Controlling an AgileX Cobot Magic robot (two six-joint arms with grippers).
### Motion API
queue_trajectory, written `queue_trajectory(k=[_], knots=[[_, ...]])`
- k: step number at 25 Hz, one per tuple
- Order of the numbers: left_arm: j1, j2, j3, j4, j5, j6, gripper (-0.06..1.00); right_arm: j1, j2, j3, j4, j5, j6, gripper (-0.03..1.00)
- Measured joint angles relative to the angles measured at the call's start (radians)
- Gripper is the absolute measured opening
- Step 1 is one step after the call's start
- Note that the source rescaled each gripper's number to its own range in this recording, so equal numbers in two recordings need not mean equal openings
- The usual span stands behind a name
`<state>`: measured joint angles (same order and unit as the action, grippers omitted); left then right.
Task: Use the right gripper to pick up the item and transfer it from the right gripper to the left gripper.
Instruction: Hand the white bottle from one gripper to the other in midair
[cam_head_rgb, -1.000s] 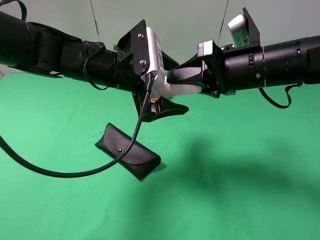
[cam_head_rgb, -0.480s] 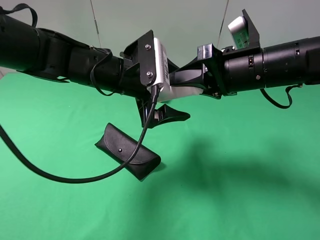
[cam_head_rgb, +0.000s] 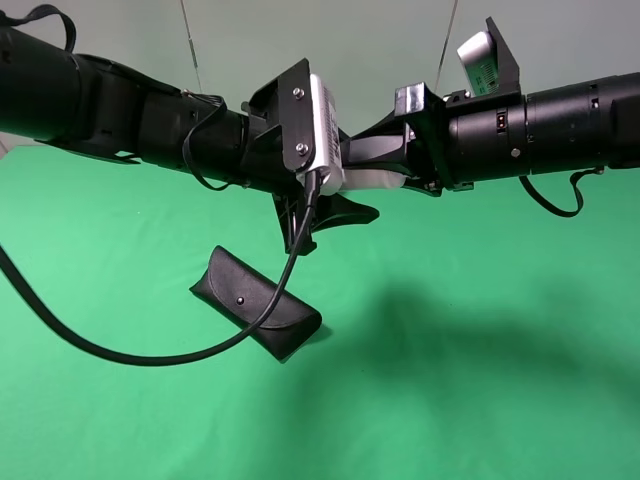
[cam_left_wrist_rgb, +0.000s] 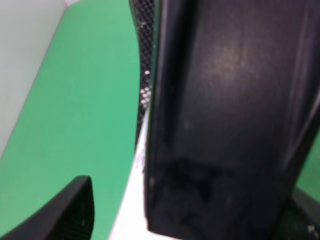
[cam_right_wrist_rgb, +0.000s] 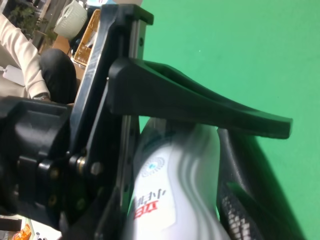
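Both arms meet high above the green table (cam_head_rgb: 480, 380). My right gripper (cam_head_rgb: 368, 168) is shut on the item (cam_head_rgb: 380, 181), a white bottle held level between the arms. My left gripper (cam_head_rgb: 352, 196) reaches in from the left with its jaws around the bottle's free end. Its lower finger (cam_head_rgb: 340, 213) sits just under the bottle. In the right wrist view the bottle (cam_right_wrist_rgb: 165, 200) lies between a curved black left finger (cam_right_wrist_rgb: 200, 105) and a mesh pad (cam_right_wrist_rgb: 240, 205). In the left wrist view a thin green gap separates the left finger (cam_left_wrist_rgb: 65, 215) from the bottle (cam_left_wrist_rgb: 131, 210).
A black glasses case (cam_head_rgb: 255, 303) lies on the green table below the left gripper. The left arm's black cable (cam_head_rgb: 130, 355) loops down in front of it. A pale wall stands behind the table.
My left gripper's lower finger has risen towards the bottle, narrowing the jaws. The left arm moved slightly right earlier. The right arm and the bottle have stayed put.
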<state>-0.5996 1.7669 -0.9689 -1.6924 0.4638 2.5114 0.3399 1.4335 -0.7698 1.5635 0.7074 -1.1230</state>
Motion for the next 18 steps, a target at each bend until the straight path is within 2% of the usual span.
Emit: queue_trajectory(k=[18], knots=[[-0.003, 0.0, 0.0, -0.001, -0.017, -0.004, 0.44, 0.0, 0.0, 0.0, 0.0, -0.001, 0.0, 0.01]])
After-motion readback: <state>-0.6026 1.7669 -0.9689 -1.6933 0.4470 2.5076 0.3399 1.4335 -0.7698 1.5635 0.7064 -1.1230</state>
